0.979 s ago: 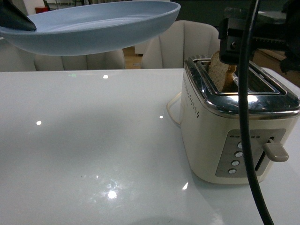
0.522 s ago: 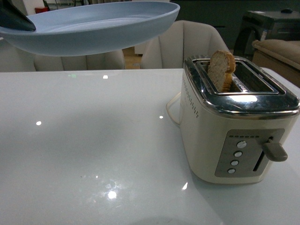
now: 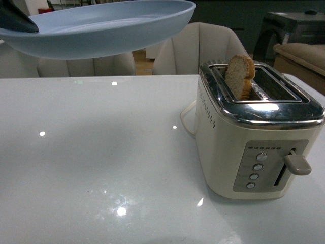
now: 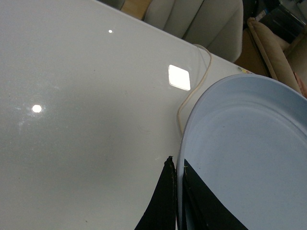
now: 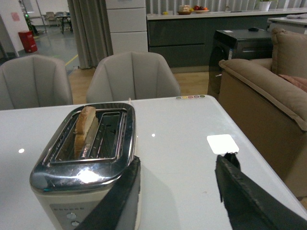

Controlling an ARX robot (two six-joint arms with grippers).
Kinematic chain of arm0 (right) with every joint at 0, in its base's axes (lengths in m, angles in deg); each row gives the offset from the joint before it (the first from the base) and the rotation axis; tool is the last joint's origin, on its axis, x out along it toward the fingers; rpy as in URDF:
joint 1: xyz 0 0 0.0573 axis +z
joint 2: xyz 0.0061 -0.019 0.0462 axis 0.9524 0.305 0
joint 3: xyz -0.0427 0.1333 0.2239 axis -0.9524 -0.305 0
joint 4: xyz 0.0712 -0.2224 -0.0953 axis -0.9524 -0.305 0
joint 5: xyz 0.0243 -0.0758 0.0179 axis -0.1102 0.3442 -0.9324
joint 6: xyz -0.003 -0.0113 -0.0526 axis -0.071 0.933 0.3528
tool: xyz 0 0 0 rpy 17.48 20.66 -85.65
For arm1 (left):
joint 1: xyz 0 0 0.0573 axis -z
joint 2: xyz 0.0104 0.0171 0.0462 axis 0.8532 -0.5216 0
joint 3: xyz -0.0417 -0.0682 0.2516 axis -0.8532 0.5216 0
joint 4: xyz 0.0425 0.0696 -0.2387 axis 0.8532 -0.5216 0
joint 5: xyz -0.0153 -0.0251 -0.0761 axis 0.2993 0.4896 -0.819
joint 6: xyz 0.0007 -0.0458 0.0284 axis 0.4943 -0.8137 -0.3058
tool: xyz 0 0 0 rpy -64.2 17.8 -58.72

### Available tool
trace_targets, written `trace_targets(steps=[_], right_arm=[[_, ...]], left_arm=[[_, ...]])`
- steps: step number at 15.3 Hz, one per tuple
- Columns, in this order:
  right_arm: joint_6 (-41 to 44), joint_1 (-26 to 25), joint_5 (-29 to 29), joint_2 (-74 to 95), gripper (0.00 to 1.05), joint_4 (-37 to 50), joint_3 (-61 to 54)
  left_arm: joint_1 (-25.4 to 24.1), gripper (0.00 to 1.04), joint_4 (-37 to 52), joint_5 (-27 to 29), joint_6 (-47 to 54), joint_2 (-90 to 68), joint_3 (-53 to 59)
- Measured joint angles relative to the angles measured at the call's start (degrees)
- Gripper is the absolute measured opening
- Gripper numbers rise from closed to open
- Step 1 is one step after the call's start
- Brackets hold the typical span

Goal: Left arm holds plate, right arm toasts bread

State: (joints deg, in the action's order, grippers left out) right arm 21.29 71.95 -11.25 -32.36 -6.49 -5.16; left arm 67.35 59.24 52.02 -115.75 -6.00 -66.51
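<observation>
The pale blue plate (image 3: 101, 28) hangs level above the table's far left, empty. My left gripper (image 3: 15, 21) is shut on its rim; in the left wrist view the black fingers (image 4: 165, 201) pinch the plate's edge (image 4: 240, 143). The bread (image 3: 239, 76), light brown with a darker crust, stands upright in the toaster's left slot, its top half sticking out; it also shows in the right wrist view (image 5: 85, 127). My right gripper (image 5: 180, 167) is open and empty, raised beside the toaster's right side, out of the front view.
The cream and chrome toaster (image 3: 254, 147) stands at the table's right, with its lever (image 3: 298, 163) and buttons facing me; its cord (image 4: 192, 91) trails behind. Pale chairs (image 3: 195, 46) line the far edge. A sofa (image 5: 268, 96) sits right of the table.
My right gripper, which was over the toaster slot a second ago, has lifted out of the front view and left the bread in the slot. The plate has stayed still.
</observation>
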Motion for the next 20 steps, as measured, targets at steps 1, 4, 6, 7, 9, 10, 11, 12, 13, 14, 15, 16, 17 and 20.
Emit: trace_targets(steps=[1, 4, 6, 7, 9, 10, 11, 12, 13, 14, 15, 16, 17, 20], right_arm=[[0.1, 0.0, -0.6, -1.5, 0.43, 0.3, -1.7], [0.6, 0.3, -1.3, -5.6, 0.06, 1.3, -6.3], [0.8, 0.3, -1.3, -7.6, 0.02, 1.3, -8.9], [0.8, 0.3, -1.3, -8.9, 0.02, 1.2, -9.8], [0.8, 0.3, -1.3, -10.9, 0.02, 0.9, -11.1], [0.8, 0.3, -1.3, -11.8, 0.02, 0.5, -12.0], [0.8, 0.3, -1.3, -12.8, 0.02, 0.3, -12.6], [0.8, 0.3, -1.3, -13.6, 0.02, -0.1, -13.0], [0.8, 0.3, -1.3, -14.4, 0.02, -0.4, -13.5], [0.8, 0.3, -1.3, -15.0, 0.02, -1.0, -13.8], [0.8, 0.3, -1.4, -20.0, 0.02, -7.8, -14.0], [0.8, 0.3, -1.3, -23.6, 0.02, -8.9, -14.7], [0.8, 0.3, -1.3, -24.0, 0.02, -8.2, -14.6], [0.8, 0.3, -1.3, -25.4, 0.02, -8.2, -16.2]], left_arm=[[0.0, 0.02, 0.0, 0.0, 0.0, 0.0, 0.0], [0.0, 0.02, 0.0, 0.0, 0.0, 0.0, 0.0], [0.0, 0.02, 0.0, 0.0, 0.0, 0.0, 0.0], [0.0, 0.02, 0.0, 0.0, 0.0, 0.0, 0.0], [0.0, 0.02, 0.0, 0.0, 0.0, 0.0, 0.0], [0.0, 0.02, 0.0, 0.0, 0.0, 0.0, 0.0], [0.0, 0.02, 0.0, 0.0, 0.0, 0.0, 0.0], [0.0, 0.02, 0.0, 0.0, 0.0, 0.0, 0.0], [0.0, 0.02, 0.0, 0.0, 0.0, 0.0, 0.0], [0.0, 0.02, 0.0, 0.0, 0.0, 0.0, 0.0], [0.0, 0.02, 0.0, 0.0, 0.0, 0.0, 0.0], [0.0, 0.02, 0.0, 0.0, 0.0, 0.0, 0.0], [0.0, 0.02, 0.0, 0.0, 0.0, 0.0, 0.0], [0.0, 0.02, 0.0, 0.0, 0.0, 0.0, 0.0]])
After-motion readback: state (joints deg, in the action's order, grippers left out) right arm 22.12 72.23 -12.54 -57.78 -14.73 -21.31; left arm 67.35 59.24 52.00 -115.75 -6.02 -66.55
